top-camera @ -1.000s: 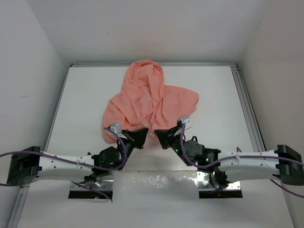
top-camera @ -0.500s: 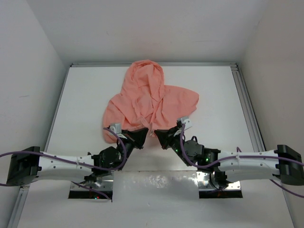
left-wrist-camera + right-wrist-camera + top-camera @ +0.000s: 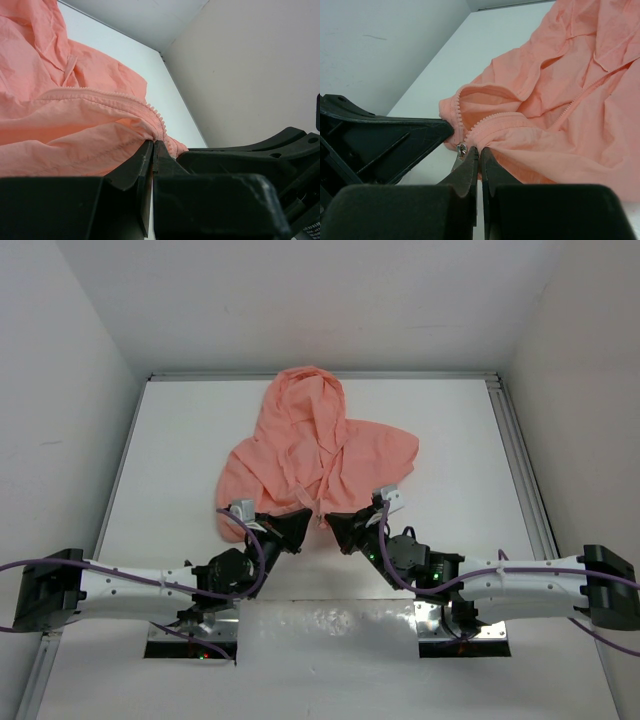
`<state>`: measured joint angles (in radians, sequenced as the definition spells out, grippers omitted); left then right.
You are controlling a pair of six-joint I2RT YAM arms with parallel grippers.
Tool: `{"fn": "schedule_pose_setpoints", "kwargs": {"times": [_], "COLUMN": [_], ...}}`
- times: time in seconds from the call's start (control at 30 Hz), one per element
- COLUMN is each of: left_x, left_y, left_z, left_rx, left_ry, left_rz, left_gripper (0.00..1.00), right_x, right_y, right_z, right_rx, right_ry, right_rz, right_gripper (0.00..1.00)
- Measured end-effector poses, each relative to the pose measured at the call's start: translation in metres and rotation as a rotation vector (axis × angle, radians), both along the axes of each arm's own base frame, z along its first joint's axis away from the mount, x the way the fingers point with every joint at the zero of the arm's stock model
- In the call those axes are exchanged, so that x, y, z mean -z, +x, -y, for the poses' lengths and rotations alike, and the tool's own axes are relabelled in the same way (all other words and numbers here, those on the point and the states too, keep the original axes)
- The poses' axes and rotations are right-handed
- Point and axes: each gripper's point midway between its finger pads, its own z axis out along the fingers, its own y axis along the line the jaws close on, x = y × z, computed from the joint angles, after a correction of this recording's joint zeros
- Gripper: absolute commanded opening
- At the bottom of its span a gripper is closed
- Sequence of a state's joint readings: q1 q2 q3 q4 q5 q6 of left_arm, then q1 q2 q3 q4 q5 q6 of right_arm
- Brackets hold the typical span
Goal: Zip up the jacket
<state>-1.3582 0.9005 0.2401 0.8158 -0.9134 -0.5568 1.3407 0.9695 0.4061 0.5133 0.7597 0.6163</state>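
The salmon-pink hooded jacket (image 3: 318, 445) lies crumpled in the middle of the white table, hood toward the far wall. My left gripper (image 3: 297, 526) is shut on the jacket's near hem beside the zipper teeth; the left wrist view shows the jacket (image 3: 60, 120) with its fabric pinched between the tips of my gripper (image 3: 153, 145). My right gripper (image 3: 338, 527) is shut on the opposite hem edge; the right wrist view shows the jacket (image 3: 560, 115) pinched in my gripper (image 3: 480, 149), with the metal zipper slider (image 3: 462, 149) just left of the tips. The two grippers are nearly touching.
The white table (image 3: 180, 440) is walled by white panels on the left, right and back. A metal rail (image 3: 520, 460) runs along the right edge. The left gripper's black body (image 3: 375, 137) fills the left of the right wrist view.
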Motion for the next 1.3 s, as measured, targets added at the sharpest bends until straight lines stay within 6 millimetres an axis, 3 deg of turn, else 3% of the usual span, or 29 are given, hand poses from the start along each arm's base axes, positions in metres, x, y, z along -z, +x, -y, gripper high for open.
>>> {"fn": "schedule_pose_setpoints", "kwargs": {"times": [1.3], "left_x": [-0.0001], "left_y": [-0.0006], "left_z": [-0.0007], "left_rx": [0.004], "left_ry": [-0.001], "left_rz": [0.003], "left_gripper": [0.00], "right_x": [-0.0002], "right_y": [0.0007], "right_z": [0.0010], "right_rx": [0.006], "right_ry": [-0.003], "right_rz": [0.003], "right_gripper": [0.00]}}
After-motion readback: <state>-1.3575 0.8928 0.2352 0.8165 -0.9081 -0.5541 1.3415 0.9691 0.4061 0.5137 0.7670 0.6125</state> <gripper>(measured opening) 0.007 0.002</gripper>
